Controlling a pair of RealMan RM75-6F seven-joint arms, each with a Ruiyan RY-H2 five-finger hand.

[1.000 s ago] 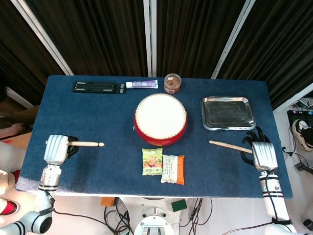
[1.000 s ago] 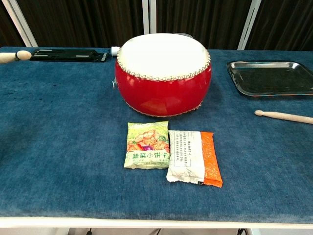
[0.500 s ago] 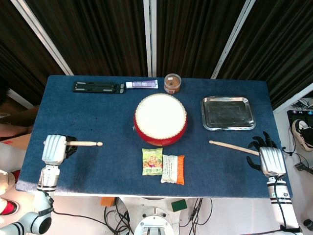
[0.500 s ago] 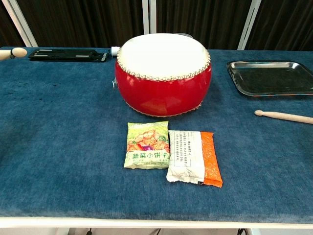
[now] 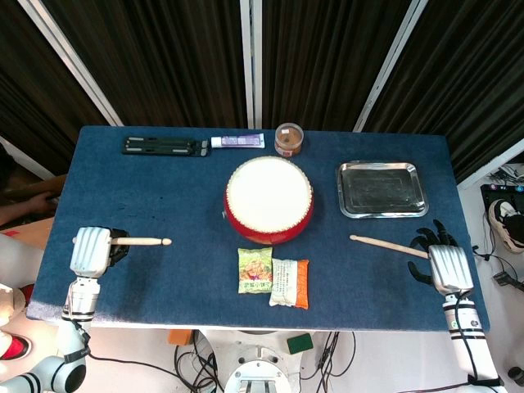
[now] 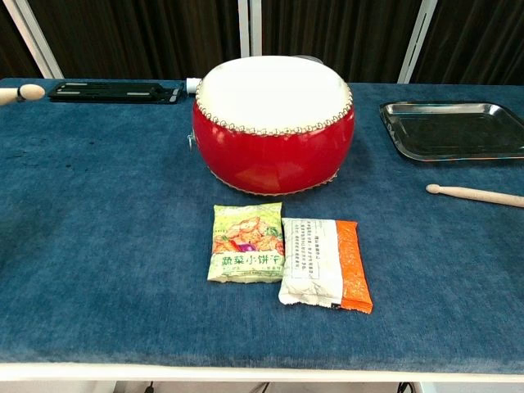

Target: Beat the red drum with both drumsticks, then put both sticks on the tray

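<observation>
Gripping one drumstick (image 5: pixel 141 241), your left hand (image 5: pixel 90 251) sits left of the drum (image 5: pixel 268 199); your right hand (image 5: pixel 446 265), fingers spread, rests at the other stick's (image 5: pixel 383 245) butt below the tray (image 5: pixel 381 189).

A blue cloth (image 5: pixel 164 188) covers the table. At upper left of the head view lies a black bar (image 5: pixel 161 146), with a tube (image 5: pixel 237 141) just right of it and a brown jar (image 5: pixel 288 139) beyond that. At lower centre a green packet (image 5: pixel 255 270) and an orange-white packet (image 5: pixel 290 283) lie side by side. Dark curtains (image 5: pixel 164 57) fill the top.
</observation>
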